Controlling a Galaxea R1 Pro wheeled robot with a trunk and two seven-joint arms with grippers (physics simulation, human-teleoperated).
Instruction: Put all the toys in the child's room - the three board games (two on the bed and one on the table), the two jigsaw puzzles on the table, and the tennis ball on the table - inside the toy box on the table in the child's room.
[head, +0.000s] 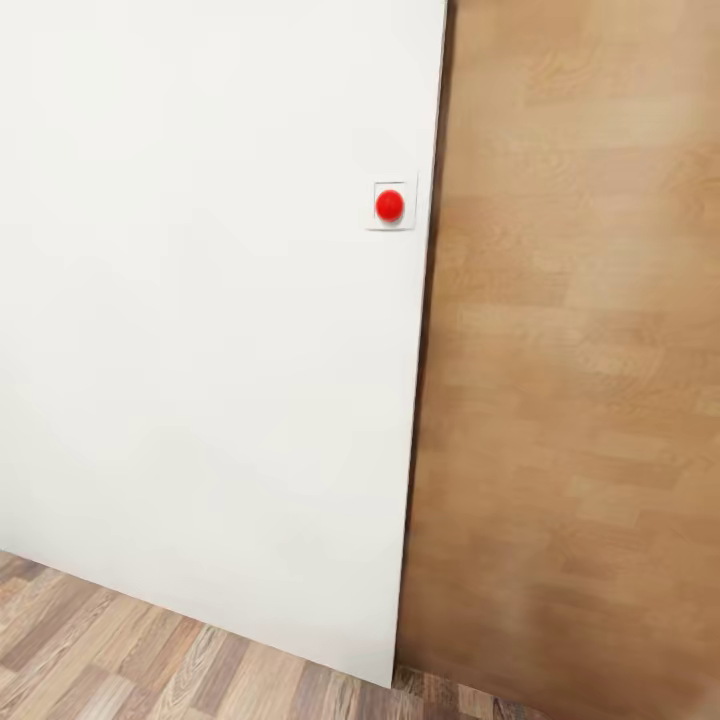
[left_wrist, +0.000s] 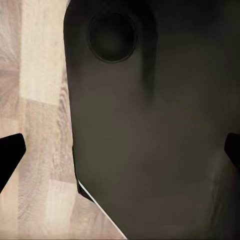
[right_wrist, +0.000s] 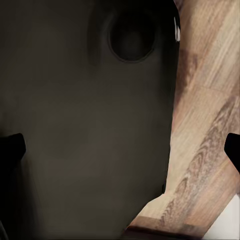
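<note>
While both grippers, left gripper (left_wrist: 120, 150) and right gripper (right_wrist: 120, 147), hang spread wide and empty, no toys are visible, and you risk clipping the plain white wall panel (head: 200, 350) with its round red button (head: 389, 205).

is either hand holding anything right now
Nothing is held. The left hand and right hand both have their fingertips wide apart with no toy between them, only the robot's dark body and floor behind.

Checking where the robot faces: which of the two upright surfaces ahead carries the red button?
The white wall, with the red button near its right edge; the wood-grain panel beside it is bare.
</note>
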